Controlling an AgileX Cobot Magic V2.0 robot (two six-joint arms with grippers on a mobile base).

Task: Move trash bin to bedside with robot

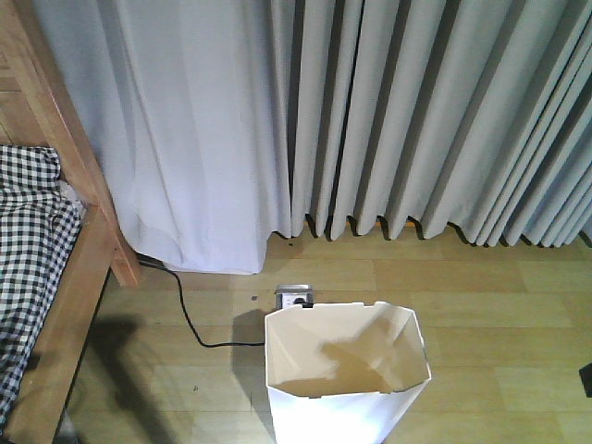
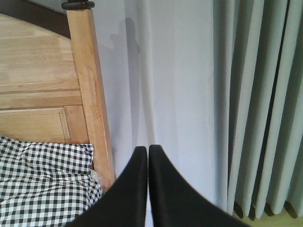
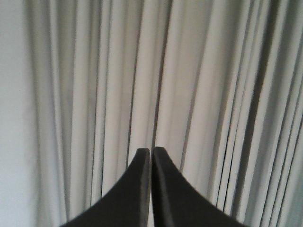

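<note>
The white trash bin stands upright on the wooden floor at the bottom middle of the front view, open-topped and empty inside. The bedside, a light-brown wooden bed frame with checked bedding, runs along the left edge, about a bin's width from the bin. In the left wrist view the bed post and checked bedding show left of my left gripper, which is shut on nothing. My right gripper is shut too, facing only curtain. A bit of my right arm appears in the front view.
Grey pleated curtains hang across the back down to the floor. A black cable runs over the floor from the bed corner to a floor socket just behind the bin. A dark bit of my right arm shows at the right edge.
</note>
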